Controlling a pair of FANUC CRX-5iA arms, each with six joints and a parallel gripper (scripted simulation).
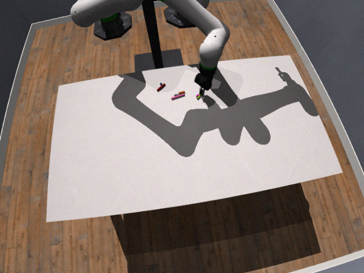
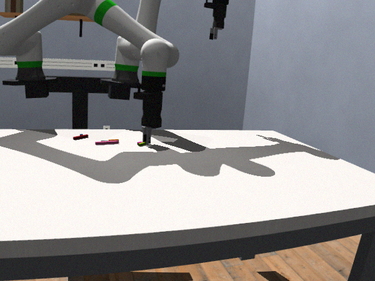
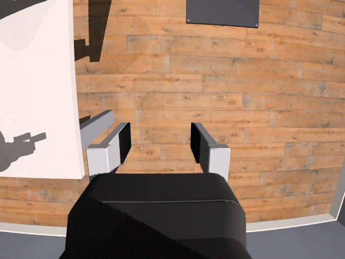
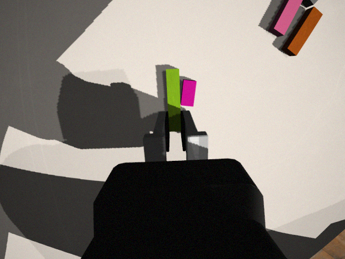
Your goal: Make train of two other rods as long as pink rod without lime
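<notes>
"Lime is the colour in the right end effector (image 1: 202, 91) (image 2: 146, 142) (image 4: 174, 119), isn't it?"

"Yes — its pads are clenched on one end of the lime rod (image 1: 199, 97) (image 2: 142, 143) (image 4: 173, 89), and the rest of the rod sticks out past the fingertips. The rod lies flat, low at the tabletop (image 1: 121, 173) (image 2: 187, 193) (image 3: 36, 97) (image 4: 250, 125)."

"And the magenta rod (image 1: 198, 95) (image 2: 139, 143) (image 4: 188, 93)?"

"Right alongside the lime one, slightly askew to it, outside the grip. Whether the two touch, I cannot tell."

"Where is the pink rod (image 1: 178, 96) (image 2: 107, 142) (image 4: 287, 17), the one to match?"

"Flat on the tabletop, in a little group with the orange rod (image 1: 181, 92) (image 2: 114, 140) (image 4: 305, 32) and the grey rod (image 1: 176, 94). Those two sit along one side of it, more or less parallel. In the top view the group lies between the lime-magenta pair and the red rod (image 1: 161, 87) (image 2: 80, 137)."

"Anything by the red one?"

"The blue rod (image 1: 161, 84) (image 2: 81, 134), near its side. Red and magenta are well apart, with the pink group between them."

"What about the left end effector (image 2: 213, 34) (image 3: 160, 134)?"

"Released, fingers wide — raised high, with floorboards (image 3: 167, 83) showing between its fingers and the tabletop's edge off to one side in its wrist view."
</notes>
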